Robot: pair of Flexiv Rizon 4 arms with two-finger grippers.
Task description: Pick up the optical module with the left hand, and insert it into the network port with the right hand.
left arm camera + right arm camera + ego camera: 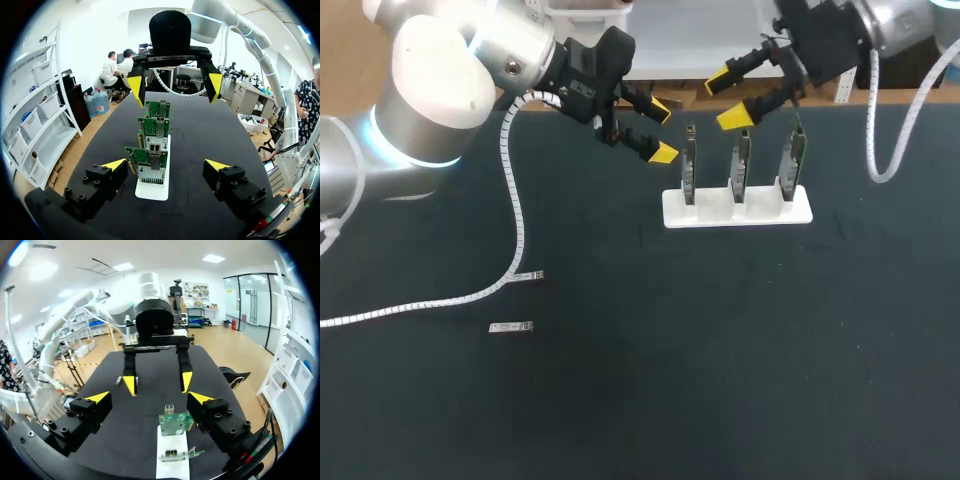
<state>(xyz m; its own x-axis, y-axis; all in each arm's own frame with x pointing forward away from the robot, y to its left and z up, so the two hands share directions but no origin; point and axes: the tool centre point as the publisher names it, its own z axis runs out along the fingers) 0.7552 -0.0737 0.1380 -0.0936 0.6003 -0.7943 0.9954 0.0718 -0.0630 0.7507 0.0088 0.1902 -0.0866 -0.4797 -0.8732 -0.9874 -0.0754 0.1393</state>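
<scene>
Two small silver optical modules [511, 327] [528, 276] lie on the black table at the left. A white holder [670, 212] at the back holds three upright green network cards [740, 165]. My left gripper [661, 128] hovers open just left of the cards, holding nothing. My right gripper [725, 102] is open above and behind them, also with nothing in it. In the left wrist view the cards [150, 162] stand in a row ahead of my open left gripper [165, 165]. From the right wrist, two cards sit ahead of the open right gripper [150, 397].
A white spiral cable [515, 215] hangs from my left arm and trails across the table's left side, close to the two modules. The table's back edge runs just behind the holder.
</scene>
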